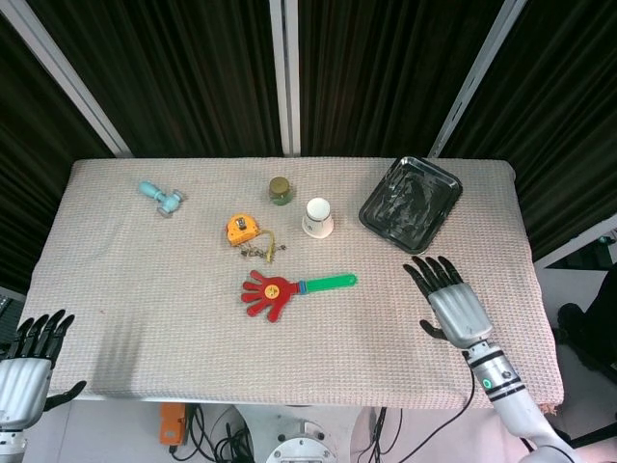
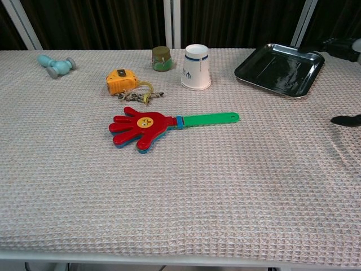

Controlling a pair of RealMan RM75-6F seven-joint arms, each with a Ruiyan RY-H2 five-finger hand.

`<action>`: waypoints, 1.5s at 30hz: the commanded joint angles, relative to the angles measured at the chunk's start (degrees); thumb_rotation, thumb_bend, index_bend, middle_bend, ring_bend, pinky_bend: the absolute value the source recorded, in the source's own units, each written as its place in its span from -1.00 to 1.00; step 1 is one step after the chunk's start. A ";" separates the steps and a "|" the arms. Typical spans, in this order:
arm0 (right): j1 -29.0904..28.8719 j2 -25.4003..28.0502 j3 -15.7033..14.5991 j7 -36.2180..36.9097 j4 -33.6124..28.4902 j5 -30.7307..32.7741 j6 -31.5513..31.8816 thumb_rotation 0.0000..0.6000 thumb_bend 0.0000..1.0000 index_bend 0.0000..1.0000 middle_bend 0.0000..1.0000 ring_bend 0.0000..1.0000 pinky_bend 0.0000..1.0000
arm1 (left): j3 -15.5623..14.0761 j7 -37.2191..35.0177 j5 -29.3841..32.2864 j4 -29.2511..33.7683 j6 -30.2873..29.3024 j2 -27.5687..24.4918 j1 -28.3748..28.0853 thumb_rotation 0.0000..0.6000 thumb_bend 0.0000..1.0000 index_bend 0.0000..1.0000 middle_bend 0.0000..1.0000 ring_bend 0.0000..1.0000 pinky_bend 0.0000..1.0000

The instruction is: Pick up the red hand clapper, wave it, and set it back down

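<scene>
The red hand clapper (image 1: 272, 293) with a green handle (image 1: 328, 283) lies flat near the middle of the table, red palm to the left; it shows in the chest view too (image 2: 141, 126). My right hand (image 1: 450, 302) hovers over the table's right part, fingers spread, holding nothing, well to the right of the handle's end. Only its dark fingertips (image 2: 345, 119) reach into the chest view at the right edge. My left hand (image 1: 27, 362) hangs open off the table's near left corner.
A black tray (image 1: 411, 204) sits at the back right. A white paper cup (image 1: 318, 217), a green jar (image 1: 281, 190), an orange tape measure (image 1: 242, 229) with a small chain beside it, and a light blue toy (image 1: 159, 197) lie behind the clapper.
</scene>
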State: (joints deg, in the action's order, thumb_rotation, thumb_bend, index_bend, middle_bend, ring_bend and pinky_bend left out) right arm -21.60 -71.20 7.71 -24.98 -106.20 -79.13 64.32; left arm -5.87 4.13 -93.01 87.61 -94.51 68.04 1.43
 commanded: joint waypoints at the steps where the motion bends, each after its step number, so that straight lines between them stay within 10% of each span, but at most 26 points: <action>1: -8.28 -7.80 6.21 -10.65 -2.49 14.20 -5.96 1.00 -0.75 -1.00 -0.94 -1.00 -1.00 | 0.22 -0.30 0.03 -0.19 0.38 0.33 -0.05 1.00 -0.86 -0.95 -0.95 -1.00 -0.97; 13: -24.86 -27.62 11.37 -25.46 10.40 38.10 -3.43 1.00 -0.74 -0.95 -0.93 -1.00 -1.00 | 0.74 -2.77 1.31 -0.71 2.37 -0.05 0.33 1.00 -0.86 -0.95 -0.95 -1.00 -0.97; 45: -35.78 -45.08 12.10 -22.90 31.71 41.60 -2.69 1.00 -0.54 -0.50 -0.88 -1.00 -1.00 | 1.15 -7.16 0.80 -2.67 1.85 -1.21 2.30 1.00 -0.86 -0.95 -0.95 -1.00 -0.97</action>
State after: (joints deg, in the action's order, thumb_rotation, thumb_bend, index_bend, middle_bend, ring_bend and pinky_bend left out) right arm -57.29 -116.06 19.79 -48.30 -74.85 -37.07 61.59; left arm -4.69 -2.85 -92.28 84.87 -92.80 66.92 3.70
